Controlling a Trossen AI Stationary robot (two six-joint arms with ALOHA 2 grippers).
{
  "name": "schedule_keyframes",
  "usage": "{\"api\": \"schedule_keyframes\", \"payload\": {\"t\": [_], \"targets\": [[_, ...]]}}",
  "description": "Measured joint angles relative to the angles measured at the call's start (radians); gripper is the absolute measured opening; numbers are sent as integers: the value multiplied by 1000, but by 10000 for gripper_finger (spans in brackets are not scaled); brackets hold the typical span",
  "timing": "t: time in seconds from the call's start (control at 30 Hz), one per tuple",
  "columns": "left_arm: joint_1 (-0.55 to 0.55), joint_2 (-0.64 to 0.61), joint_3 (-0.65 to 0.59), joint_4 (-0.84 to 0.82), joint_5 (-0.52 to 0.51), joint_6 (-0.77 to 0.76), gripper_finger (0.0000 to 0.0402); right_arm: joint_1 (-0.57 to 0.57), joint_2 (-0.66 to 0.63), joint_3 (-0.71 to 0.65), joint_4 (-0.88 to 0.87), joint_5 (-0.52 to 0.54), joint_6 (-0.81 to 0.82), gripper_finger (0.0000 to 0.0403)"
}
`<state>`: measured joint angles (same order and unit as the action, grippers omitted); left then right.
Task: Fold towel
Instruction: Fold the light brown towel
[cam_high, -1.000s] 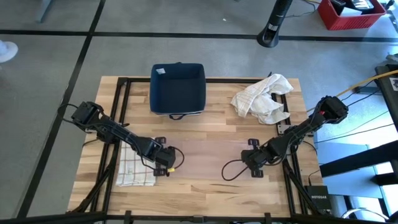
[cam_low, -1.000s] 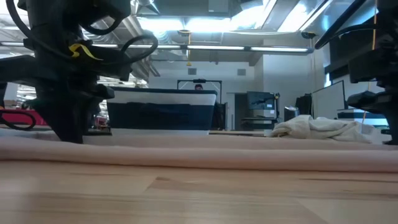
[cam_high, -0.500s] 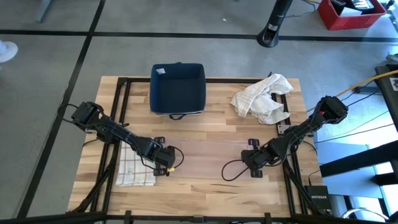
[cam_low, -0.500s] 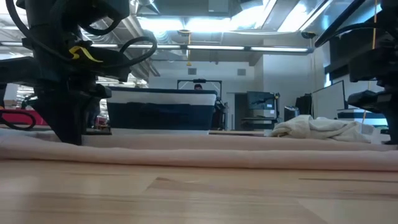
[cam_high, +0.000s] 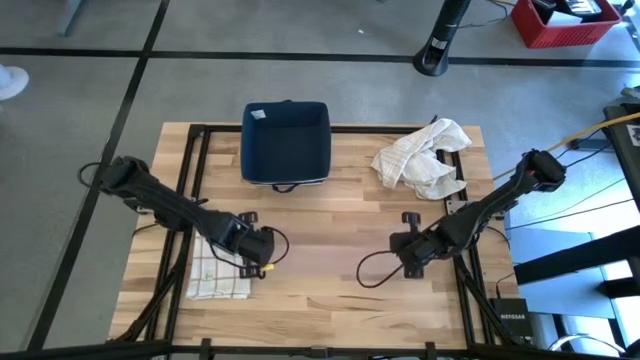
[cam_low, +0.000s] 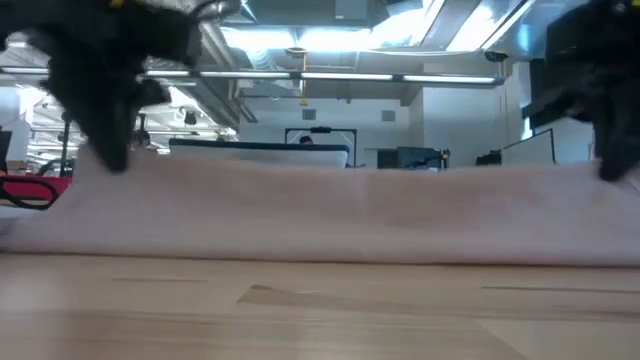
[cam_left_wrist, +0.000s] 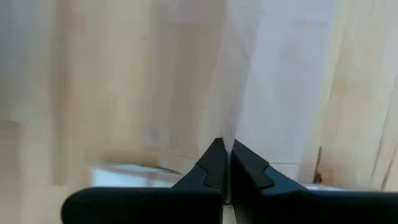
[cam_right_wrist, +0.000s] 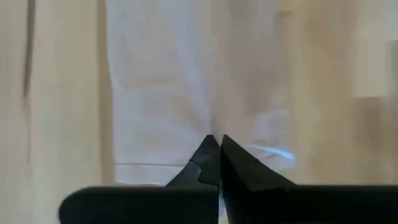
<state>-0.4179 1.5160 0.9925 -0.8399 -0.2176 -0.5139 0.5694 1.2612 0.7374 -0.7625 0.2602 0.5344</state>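
The wooden table (cam_high: 330, 200) sat in the lower part of the overhead picture, with both dark arms reaching in from its left and right edges toward the lower middle. Stretched between them was the towel (cam_low: 330, 215), a thin, pale pinkish sheet. From above it barely stood out against the wood at the centre. From table height it ran as a wide band across the middle of the frame, its top edge up off the table and taut from side to side, its bottom edge resting on the board. I took that as the start of a fold, with one long edge raised so it could be carried over the rest.

At upper centre of the overhead view sat a dark blue bin (cam_high: 286, 143). A crumpled white cloth (cam_high: 425, 158) lay to its right, probably waiting its turn. At lower left a checked towel (cam_high: 215, 272) lay folded under the left arm, looking like finished work set aside.

The left gripper (cam_left_wrist: 222, 149) had its fingers pressed together on the towel's edge, the fabric rising straight out from between the tips. The right gripper (cam_right_wrist: 214, 142) was pinched on the opposite end in the same way. Holding both ends level seemed to be what kept the edge straight.
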Motion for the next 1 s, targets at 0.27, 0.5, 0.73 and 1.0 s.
{"api": "schedule_keyframes", "payload": {"t": [0.27, 0.5, 0.73, 1.0], "targets": [[82, -122, 5, -44, -157, 85, 0, -1, -111, 7, -159, 223, 7, 1], [147, -137, 6, -42, -336, 192, 0, -21, -162, 7, -202, 476, 9, 1], [-85, -129, -49, 42, -553, 128, 0, 137, -100, -34, -137, 628, 61, 0], [-277, 15, -196, 272, -429, -57, 0, 293, 83, -157, 78, 404, 193, 0]]}}
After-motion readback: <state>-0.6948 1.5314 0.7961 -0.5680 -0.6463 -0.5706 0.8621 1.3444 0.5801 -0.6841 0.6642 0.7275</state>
